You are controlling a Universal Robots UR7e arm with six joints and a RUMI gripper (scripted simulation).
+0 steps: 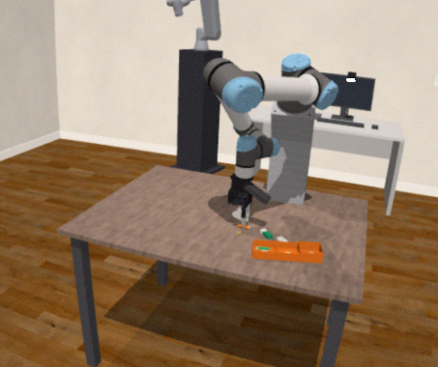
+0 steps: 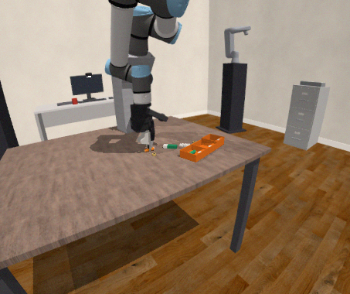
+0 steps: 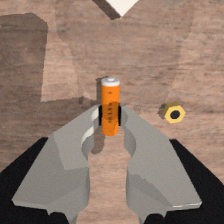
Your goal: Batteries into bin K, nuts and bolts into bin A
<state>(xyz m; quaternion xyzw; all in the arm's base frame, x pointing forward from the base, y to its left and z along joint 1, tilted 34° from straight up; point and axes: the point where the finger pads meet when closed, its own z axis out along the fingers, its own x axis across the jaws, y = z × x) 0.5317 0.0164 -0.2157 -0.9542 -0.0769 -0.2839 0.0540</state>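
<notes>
My gripper (image 3: 110, 106) points straight down at the table and is shut on an orange battery (image 3: 110, 105), which lies flat on the wood between the fingertips. It also shows in the top view (image 1: 243, 225) and the exterior view (image 2: 149, 148). A yellow nut (image 3: 173, 113) lies just to the right of the battery; it shows in the exterior view (image 2: 154, 154) too. A green and white battery (image 1: 267, 234) lies between my gripper and the orange bin tray (image 1: 287, 251). A green battery (image 1: 263, 248) lies in the tray's left compartment.
The orange tray (image 2: 202, 146) has three compartments and stands upright near the table's right edge. A white object (image 1: 281, 239) lies behind the tray. The robot's grey pedestal (image 1: 290, 155) stands behind the table.
</notes>
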